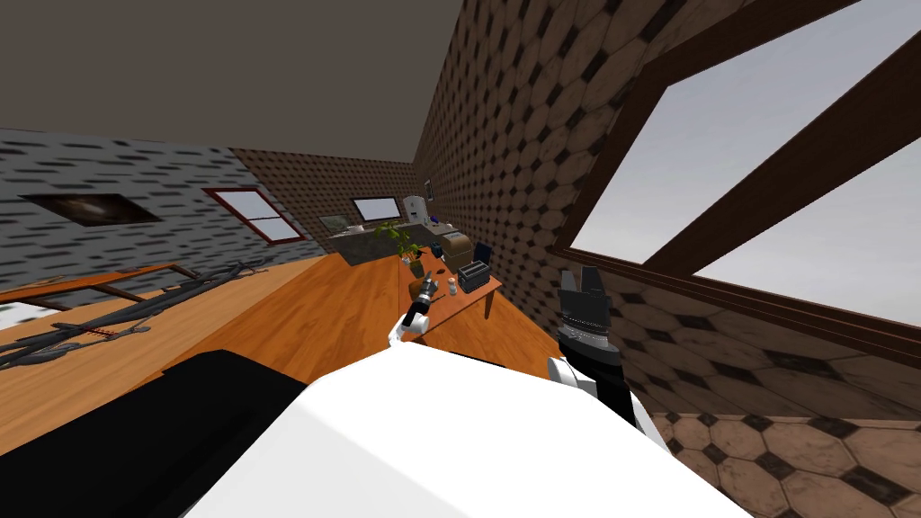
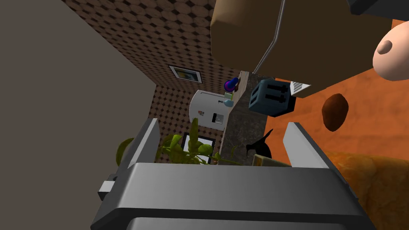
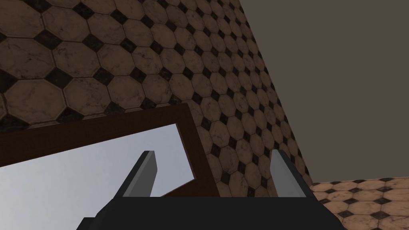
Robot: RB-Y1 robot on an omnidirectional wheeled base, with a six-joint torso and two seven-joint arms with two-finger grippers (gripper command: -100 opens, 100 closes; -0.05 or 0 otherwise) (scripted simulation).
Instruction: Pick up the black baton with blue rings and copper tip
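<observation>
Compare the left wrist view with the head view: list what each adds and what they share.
Left wrist view adds: a brown oval lump on the orange wooden tabletop, a pale pink rounded object, and the left end effector with its fingers open. Head view adds: the right end effector raised beside a big dark-framed window, and a red-framed window. Shared: the dark two-slot toaster, the leafy green plant and the tabletop.
</observation>
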